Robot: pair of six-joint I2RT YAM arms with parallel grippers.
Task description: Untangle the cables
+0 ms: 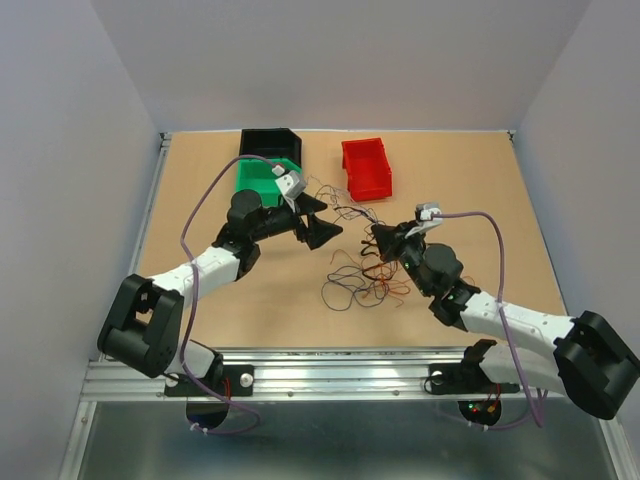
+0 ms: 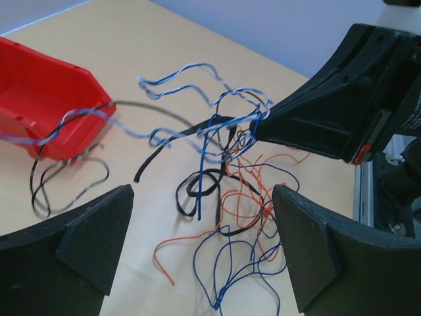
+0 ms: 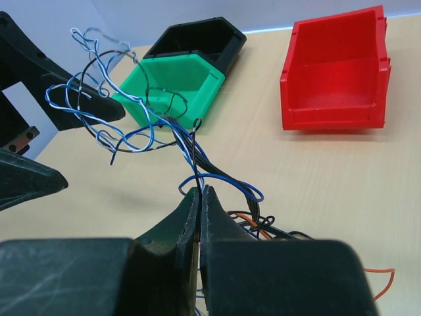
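The cables (image 1: 360, 275) are a loose tangle of thin orange, black and blue wires on the table between the two arms. My right gripper (image 1: 385, 240) is shut on a few blue-white and black strands. Seen from the right wrist, these cables (image 3: 191, 141) rise out of the pinched tips of that gripper (image 3: 199, 191). My left gripper (image 1: 318, 220) hangs open just left of the tangle. In the left wrist view its gripper (image 2: 204, 250) frames orange and blue loops of the cables (image 2: 230, 191) lying on the table, touching none. The right gripper (image 2: 260, 128) lifts strands there.
A red bin (image 1: 367, 167) stands behind the tangle. A green bin (image 1: 262, 177) sits in front of a black bin (image 1: 270, 143) at the back left, close to the left arm's wrist. A black and a pale blue wire trail toward the red bin (image 2: 46, 108).
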